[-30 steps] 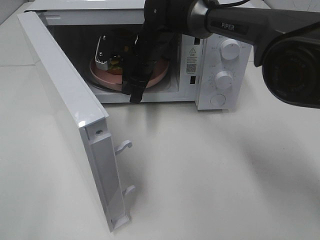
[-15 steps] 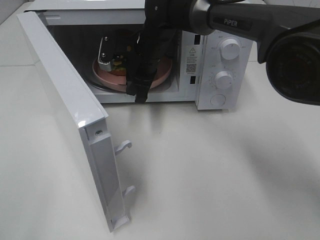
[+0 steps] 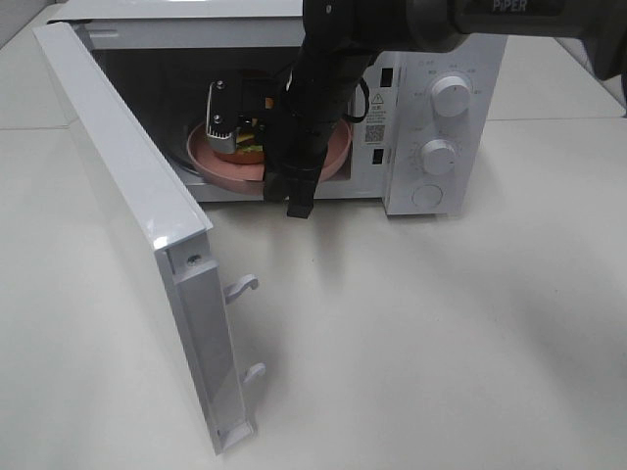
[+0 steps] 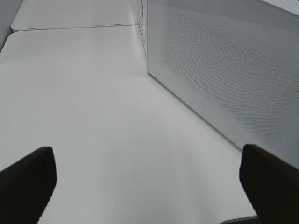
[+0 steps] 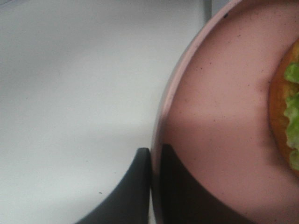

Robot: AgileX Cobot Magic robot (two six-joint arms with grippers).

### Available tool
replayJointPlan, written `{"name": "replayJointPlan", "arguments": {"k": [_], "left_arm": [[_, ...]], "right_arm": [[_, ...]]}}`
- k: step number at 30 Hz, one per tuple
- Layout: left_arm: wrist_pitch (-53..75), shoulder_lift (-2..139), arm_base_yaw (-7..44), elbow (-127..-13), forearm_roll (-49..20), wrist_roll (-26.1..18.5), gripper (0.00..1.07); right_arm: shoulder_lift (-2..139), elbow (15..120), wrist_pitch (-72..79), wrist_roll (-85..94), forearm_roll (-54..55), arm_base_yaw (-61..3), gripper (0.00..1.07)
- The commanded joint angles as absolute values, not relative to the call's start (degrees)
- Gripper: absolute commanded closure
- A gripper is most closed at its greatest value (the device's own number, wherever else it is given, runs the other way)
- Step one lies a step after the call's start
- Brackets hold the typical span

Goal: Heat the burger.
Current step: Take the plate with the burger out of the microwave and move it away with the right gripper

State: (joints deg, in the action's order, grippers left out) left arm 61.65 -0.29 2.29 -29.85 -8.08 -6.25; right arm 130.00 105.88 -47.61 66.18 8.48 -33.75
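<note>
One white boxy microwave, door swung wide, around the right claw. Clamped tight on the near rim of the wide pink round plate. Small lettuce-layered burger just beyond, mid-plate. Risk: thin pinch slipping, tipping plate, sliding burger off.

Pale, plain worktop, white microwave standing directly on it toward the back, its door swung open over the surface
</note>
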Motion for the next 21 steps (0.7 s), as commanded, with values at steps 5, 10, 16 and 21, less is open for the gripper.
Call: {"name": "replayJointPlan", "arguments": {"k": [5,10,16,21], "left_arm": [[61.59,-0.52,2.18,-29.74,-8.19,-6.13,0.04],[61.59,-0.52,2.18,-29.74,-8.19,-6.13,0.04],[61.59,-0.52,2.18,-29.74,-8.19,-6.13,0.04],[61.59,-0.52,2.18,-29.74,-8.19,-6.13,0.04]], "right_arm": [[122.33,96.72,-42.69,67.95,7.56,-33.40,1.07],[118.03,90.30,-36.44,68.18,6.02,-33.40,1.07],[114.48,85.20,-30.48,70.59,6.07,-33.40,1.07],[112.19,82.51,-26.53,70.70,4.58,-33.98,1.07]]}}
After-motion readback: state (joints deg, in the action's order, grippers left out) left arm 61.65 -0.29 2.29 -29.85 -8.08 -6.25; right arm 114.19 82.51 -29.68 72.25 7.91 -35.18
